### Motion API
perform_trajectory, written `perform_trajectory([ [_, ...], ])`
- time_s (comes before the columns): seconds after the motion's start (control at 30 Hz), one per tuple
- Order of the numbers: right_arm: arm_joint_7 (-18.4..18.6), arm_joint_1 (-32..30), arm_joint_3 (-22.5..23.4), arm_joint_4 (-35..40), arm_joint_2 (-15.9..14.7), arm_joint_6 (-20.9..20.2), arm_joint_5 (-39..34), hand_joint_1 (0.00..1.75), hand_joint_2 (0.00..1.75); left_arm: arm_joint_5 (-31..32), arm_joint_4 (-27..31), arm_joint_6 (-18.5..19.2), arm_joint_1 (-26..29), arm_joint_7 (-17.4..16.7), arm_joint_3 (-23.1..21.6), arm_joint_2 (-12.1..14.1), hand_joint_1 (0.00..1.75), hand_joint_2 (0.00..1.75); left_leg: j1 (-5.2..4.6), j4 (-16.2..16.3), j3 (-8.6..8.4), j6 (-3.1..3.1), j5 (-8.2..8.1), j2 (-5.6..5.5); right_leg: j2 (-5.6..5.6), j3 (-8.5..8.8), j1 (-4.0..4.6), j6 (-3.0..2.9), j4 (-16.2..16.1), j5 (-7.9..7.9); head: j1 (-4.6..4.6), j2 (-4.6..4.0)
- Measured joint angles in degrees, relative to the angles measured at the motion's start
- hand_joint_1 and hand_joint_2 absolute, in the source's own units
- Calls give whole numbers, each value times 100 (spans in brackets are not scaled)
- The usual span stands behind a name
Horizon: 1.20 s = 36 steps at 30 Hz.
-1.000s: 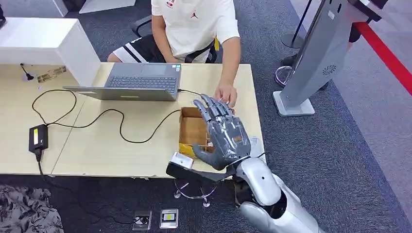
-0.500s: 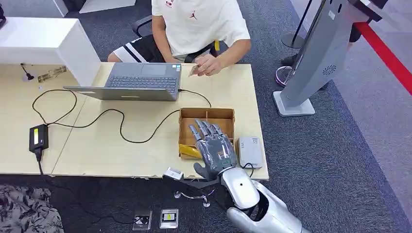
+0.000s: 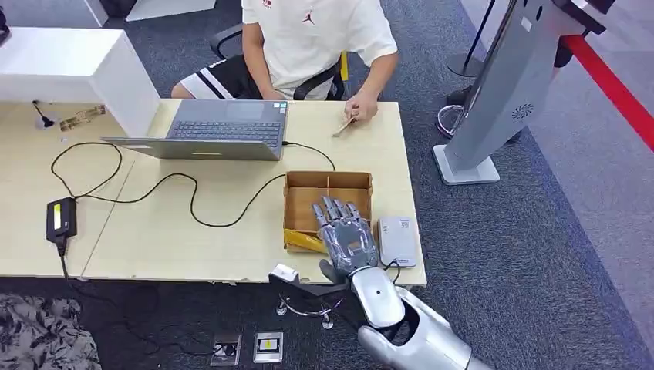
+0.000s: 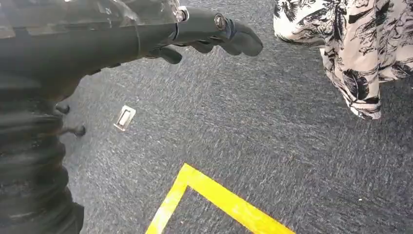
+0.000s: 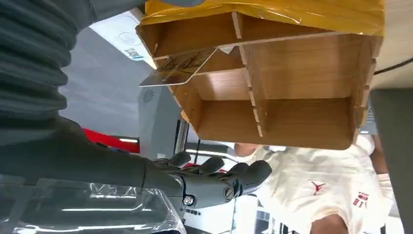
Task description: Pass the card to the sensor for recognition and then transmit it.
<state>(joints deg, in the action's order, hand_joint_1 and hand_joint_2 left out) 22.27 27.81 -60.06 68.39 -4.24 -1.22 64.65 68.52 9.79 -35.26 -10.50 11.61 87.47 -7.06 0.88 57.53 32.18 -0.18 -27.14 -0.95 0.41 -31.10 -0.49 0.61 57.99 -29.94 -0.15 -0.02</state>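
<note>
A person's hand holds a card (image 3: 345,126) at the far edge of the table (image 3: 193,231), right of the laptop. My right hand (image 3: 345,235) hovers with fingers spread and nothing in it over the near side of a compartmented cardboard box (image 3: 328,185). The white card sensor (image 3: 397,241) lies just right of that hand. In the right wrist view another card (image 5: 178,70) leans inside the box (image 5: 302,73), with the sensor (image 5: 124,34) beside it and my right hand's fingers (image 5: 214,178) held apart from both. My left hand (image 4: 209,34) hangs over the carpet, fingers extended, holding nothing.
A grey laptop (image 3: 224,127) stands at the back with its cable (image 3: 177,185) looping to a black power brick (image 3: 60,218). A white block (image 3: 69,65) sits far left. A grey kiosk stand (image 3: 501,92) rises right of the table. Patterned fabric (image 4: 360,48) lies on the floor.
My right hand drew back from the person's hand and dropped low over the box's near side. The person took the card away toward the table's far edge.
</note>
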Motion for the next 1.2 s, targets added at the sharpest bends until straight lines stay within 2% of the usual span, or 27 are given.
perform_trajectory([
  [0.13,4,19,2,-109,0,4,15,5,175,-11,0,0,0,2,0,2,0,175,0,0,0,0,0,0,0,0,0,0,0,0,-2,2],
  [0.2,20,22,4,-153,0,13,35,14,175,-22,0,0,1,18,0,2,0,175,0,0,0,0,0,0,0,0,0,0,0,0,0,0],
  [0.47,131,31,28,-271,0,48,146,31,175,-61,-2,0,1,92,0,2,0,175,0,0,-1,0,0,0,0,0,0,0,0,0,0,0],
  [0.63,179,30,92,-271,-4,44,195,33,175,-61,-2,0,1,109,0,2,0,175,0,0,-1,0,0,0,1,0,0,0,0,0,0,0],
  [0.73,188,30,133,-273,-7,42,225,45,175,-61,-2,0,2,109,0,0,0,175,0,0,-1,0,0,0,1,0,0,0,0,0,0,2],
  [0.77,188,30,155,-278,-7,39,232,42,175,-61,-2,0,2,109,0,0,0,175,0,0,-1,0,0,0,1,0,0,0,0,0,-2,2],
  [0.93,188,33,177,-302,-7,37,249,52,175,-61,-2,0,1,111,0,2,0,175,0,0,-1,0,0,1,1,0,0,0,0,0,0,0],
  [0.97,188,33,184,-302,-9,37,251,49,175,-63,-2,0,1,111,0,2,0,175,0,0,-1,0,0,0,1,0,0,0,0,0,-2,0],
  [1.2,221,46,243,-346,-17,17,262,52,175,-79,-2,0,1,116,0,2,0,175,0,0,-1,0,0,0,1,0,0,0,0,0,0,2],
])
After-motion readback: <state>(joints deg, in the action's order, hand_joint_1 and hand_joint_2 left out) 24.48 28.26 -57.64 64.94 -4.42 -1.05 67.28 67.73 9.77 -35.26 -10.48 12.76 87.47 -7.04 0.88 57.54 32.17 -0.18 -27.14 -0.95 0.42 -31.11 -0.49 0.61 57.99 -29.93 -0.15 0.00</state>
